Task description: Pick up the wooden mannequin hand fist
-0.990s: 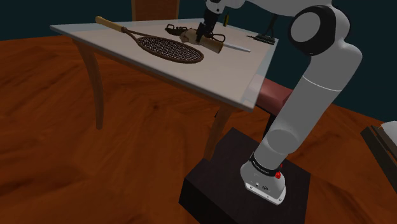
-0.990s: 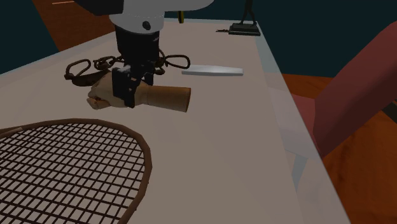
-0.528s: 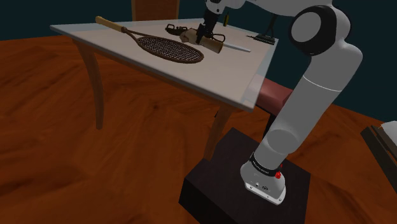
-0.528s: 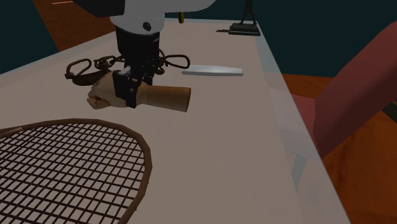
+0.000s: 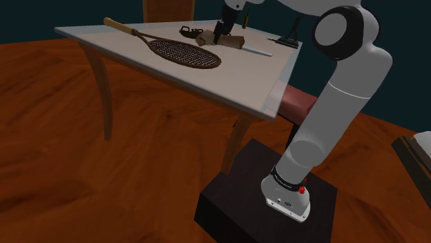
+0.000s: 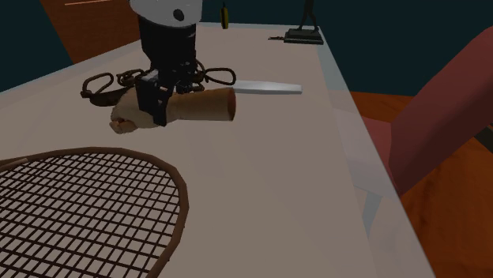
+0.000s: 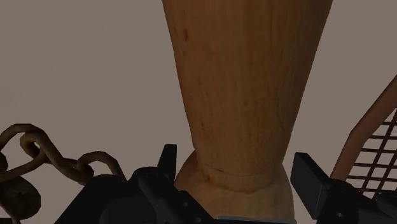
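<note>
My jaws are clamped on the wooden mannequin hand [image 6: 201, 105] near its wrist. It is held tilted over the pale table [image 6: 300, 182], fist end lowest. In the second exterior view, a dark chain [image 6: 129, 78] lies just behind my gripper [image 6: 155, 103], a flat grey blade [image 6: 269, 87] lies beyond the forearm stub, and a strung racket [image 6: 87, 213] lies nearer the camera.

dim overall; table top [image 5: 228, 79] palely lit; floor [image 5: 103, 179] darker, patchy shadow.
</note>
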Tool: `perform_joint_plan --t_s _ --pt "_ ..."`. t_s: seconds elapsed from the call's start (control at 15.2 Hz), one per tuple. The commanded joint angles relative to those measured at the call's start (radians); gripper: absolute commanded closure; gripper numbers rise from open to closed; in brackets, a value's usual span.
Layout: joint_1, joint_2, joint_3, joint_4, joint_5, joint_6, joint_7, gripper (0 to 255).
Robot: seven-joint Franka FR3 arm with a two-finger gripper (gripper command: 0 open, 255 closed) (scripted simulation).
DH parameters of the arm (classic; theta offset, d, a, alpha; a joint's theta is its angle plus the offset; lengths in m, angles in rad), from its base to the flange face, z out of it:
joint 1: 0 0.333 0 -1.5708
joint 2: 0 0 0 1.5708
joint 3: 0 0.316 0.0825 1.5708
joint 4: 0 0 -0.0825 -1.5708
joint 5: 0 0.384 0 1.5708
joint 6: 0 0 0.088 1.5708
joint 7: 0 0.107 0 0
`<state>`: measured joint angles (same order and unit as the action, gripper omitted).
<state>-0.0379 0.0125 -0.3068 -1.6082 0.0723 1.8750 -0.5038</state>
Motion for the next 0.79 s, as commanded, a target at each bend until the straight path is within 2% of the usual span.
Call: perform_joint_plan --t_s 0.0,0.59,0.73 --pt "-0.002 0.007 -0.001 0.038 0.003 -0.031 -0.001 255" --pt "-0.010 0.054 -0.007 0.219 0.018 -0.168 -0.003 255" --pt "-0.010 0.055 -0.008 0.223 0.018 -0.170 -0.003 255"
